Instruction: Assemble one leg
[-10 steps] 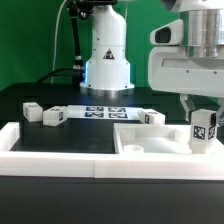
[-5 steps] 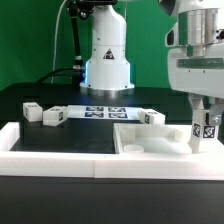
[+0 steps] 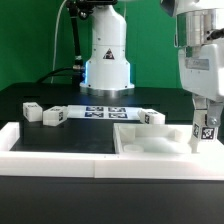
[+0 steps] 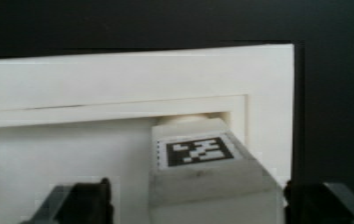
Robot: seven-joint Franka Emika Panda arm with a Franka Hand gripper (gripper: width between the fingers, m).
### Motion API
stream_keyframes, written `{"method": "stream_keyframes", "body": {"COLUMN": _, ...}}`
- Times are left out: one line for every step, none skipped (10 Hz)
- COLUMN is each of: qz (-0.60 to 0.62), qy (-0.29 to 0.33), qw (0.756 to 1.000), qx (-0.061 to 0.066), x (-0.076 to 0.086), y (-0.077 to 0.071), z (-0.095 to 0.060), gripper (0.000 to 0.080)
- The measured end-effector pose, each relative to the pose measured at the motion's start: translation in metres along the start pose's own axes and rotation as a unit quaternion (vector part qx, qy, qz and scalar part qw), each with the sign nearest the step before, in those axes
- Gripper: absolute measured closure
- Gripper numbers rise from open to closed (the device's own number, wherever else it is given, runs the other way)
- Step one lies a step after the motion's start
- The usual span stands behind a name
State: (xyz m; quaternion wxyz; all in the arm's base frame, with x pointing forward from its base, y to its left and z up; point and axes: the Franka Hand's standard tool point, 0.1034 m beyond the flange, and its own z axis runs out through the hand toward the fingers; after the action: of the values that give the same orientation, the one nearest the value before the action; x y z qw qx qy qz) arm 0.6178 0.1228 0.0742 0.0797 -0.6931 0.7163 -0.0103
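Note:
The leg (image 3: 205, 131), a white post with a black-and-white tag, stands upright at the right end of the large flat white plate (image 3: 150, 142). My gripper (image 3: 206, 118) comes down from above and is opening around the leg, one finger on each side. In the wrist view the leg (image 4: 206, 160) shows its tag between my two dark fingers (image 4: 89, 203), with my gripper (image 4: 206, 203) over the plate's raised corner (image 4: 138, 90). The leg's lower end is hidden behind the plate's rim.
Two more tagged white legs (image 3: 30, 110) (image 3: 53, 116) lie at the exterior view's left, and another (image 3: 152, 117) behind the plate. The marker board (image 3: 105, 111) lies at the back. A white raised border (image 3: 60, 142) runs along the front. The robot base (image 3: 107, 55) stands behind.
My gripper body has turned. The leg has stayed at the plate's right end, its tag turned.

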Motion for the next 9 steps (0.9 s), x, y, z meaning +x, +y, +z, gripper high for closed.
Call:
{"method": "stream_keyframes", "body": {"qz": -0.035, "qy": 0.0, "qw": 0.999, "qx": 0.0, "x": 0.0024, "y": -0.0004, "z": 0.0002, "gripper": 0.0276}}
{"method": "stream_keyframes", "body": {"qz": -0.096, "qy": 0.001, "qw": 0.995, "qx": -0.001, "x": 0.0045, "y": -0.0006, "z": 0.0009, "gripper": 0.0176}}
{"method": "stream_keyframes", "body": {"qz": -0.168, "qy": 0.0, "qw": 0.986, "qx": -0.005, "x": 0.0044, "y": -0.0012, "z": 0.0008, "gripper": 0.0158}}
{"method": "stream_keyframes", "body": {"qz": -0.222, "qy": -0.002, "qw": 0.975, "qx": -0.012, "x": 0.0016, "y": -0.0021, "z": 0.0004, "gripper": 0.0158}}
{"method": "stream_keyframes", "body": {"qz": -0.283, "qy": -0.004, "qw": 0.959, "qx": -0.02, "x": -0.0009, "y": -0.0031, "z": 0.0001, "gripper": 0.0151}}
{"method": "stream_keyframes", "body": {"qz": -0.323, "qy": -0.007, "qw": 0.946, "qx": -0.025, "x": -0.001, "y": -0.0045, "z": 0.0003, "gripper": 0.0151}}
{"method": "stream_keyframes", "body": {"qz": -0.38, "qy": -0.011, "qw": 0.924, "qx": -0.032, "x": -0.001, "y": -0.0038, "z": 0.0014, "gripper": 0.0151}}
{"method": "stream_keyframes", "body": {"qz": -0.432, "qy": -0.014, "qw": 0.901, "qx": -0.034, "x": -0.0002, "y": -0.0044, "z": 0.0035, "gripper": 0.0151}}
{"method": "stream_keyframes", "body": {"qz": -0.471, "qy": -0.016, "qw": 0.881, "qx": -0.036, "x": 0.0025, "y": -0.0047, "z": 0.005, "gripper": 0.0151}}
